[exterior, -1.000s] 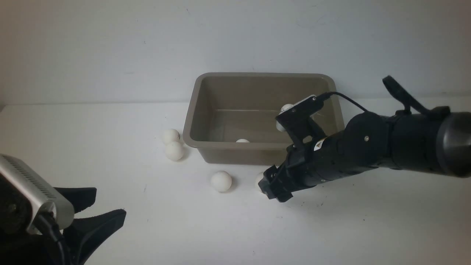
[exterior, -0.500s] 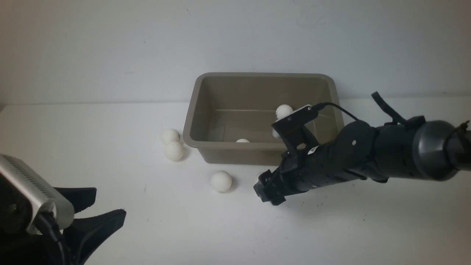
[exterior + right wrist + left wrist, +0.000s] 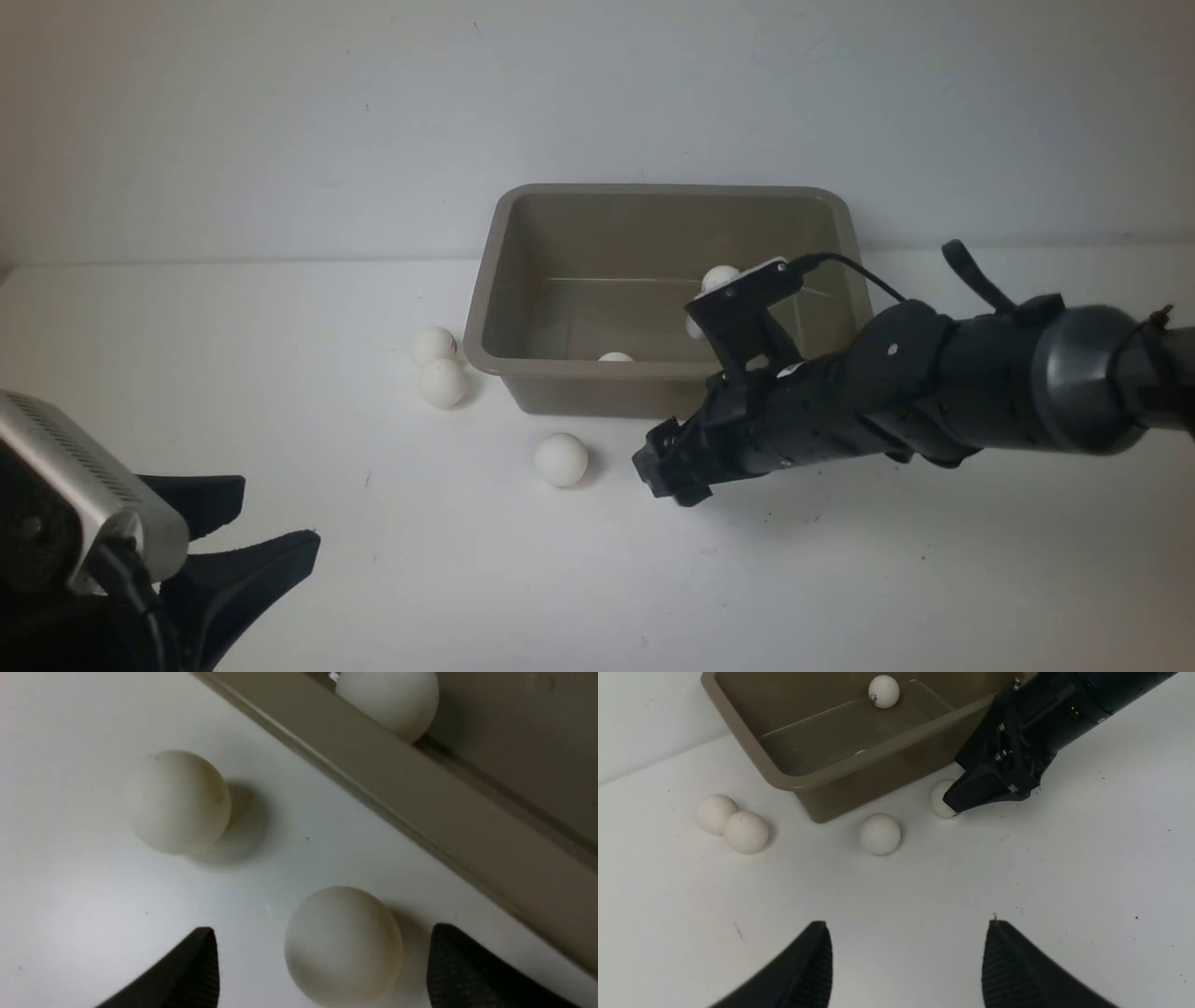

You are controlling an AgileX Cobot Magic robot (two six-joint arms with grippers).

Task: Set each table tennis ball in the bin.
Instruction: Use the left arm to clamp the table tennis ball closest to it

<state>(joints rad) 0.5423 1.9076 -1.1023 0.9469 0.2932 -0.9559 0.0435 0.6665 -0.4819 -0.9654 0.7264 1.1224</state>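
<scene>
The taupe bin (image 3: 485, 280) stands at the back of the table with two table tennis balls inside: one (image 3: 615, 357) at its front wall, one (image 3: 719, 277) partly behind my right wrist camera. Two balls (image 3: 434, 344) (image 3: 442, 383) touch each other left of the bin. Another ball (image 3: 561, 459) lies in front of it. My right gripper (image 3: 322, 931) is open and low on the table, its jaws on either side of a further ball (image 3: 343, 945) without touching it. My left gripper (image 3: 908, 924) is open with nothing in it, near the front left.
The bin's front wall (image 3: 420, 807) runs close beside the right gripper's far finger. The loose ball (image 3: 177, 801) in front of the bin lies a short way beyond the right jaws. The white table ends at a white wall behind the bin.
My right arm has dropped and slid left, bringing its open jaws around the ball by the bin's front wall; that ball is now hidden in the front view. The left arm has not moved.
</scene>
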